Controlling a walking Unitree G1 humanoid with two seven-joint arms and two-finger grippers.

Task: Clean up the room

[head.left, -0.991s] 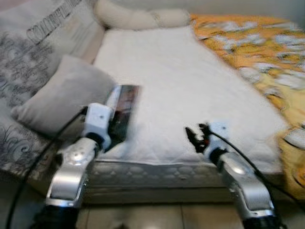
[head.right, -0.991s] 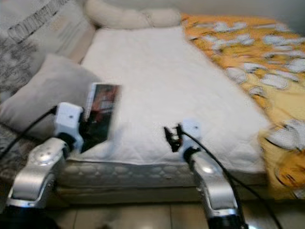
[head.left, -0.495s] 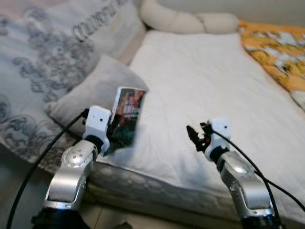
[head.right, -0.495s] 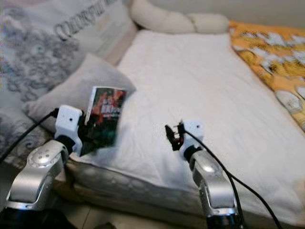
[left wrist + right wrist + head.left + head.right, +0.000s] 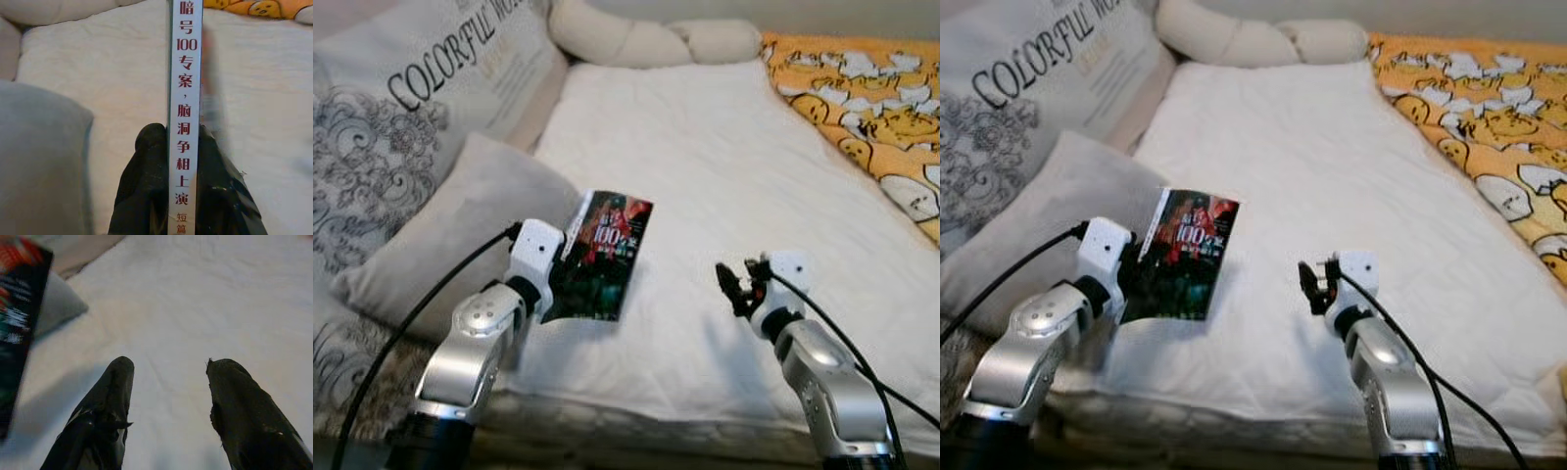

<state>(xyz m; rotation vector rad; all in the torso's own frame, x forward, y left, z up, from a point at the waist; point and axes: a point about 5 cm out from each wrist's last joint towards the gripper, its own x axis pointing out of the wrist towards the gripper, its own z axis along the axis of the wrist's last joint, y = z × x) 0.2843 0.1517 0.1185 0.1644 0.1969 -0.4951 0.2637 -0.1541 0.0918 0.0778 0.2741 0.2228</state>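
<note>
Dark glossy paperback book point(image 5: 603, 257) stands upright, clamped by its spine in my left jaws point(image 5: 183, 161), long axis pointing up above the white quilted bed point(image 5: 724, 176), while my right jaws point(image 5: 168, 401) hang apart, empty.

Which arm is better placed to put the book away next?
Left. The left claw is already shut on the book, holding it upright above the white mattress. The right claw is open and holds nothing.
</note>
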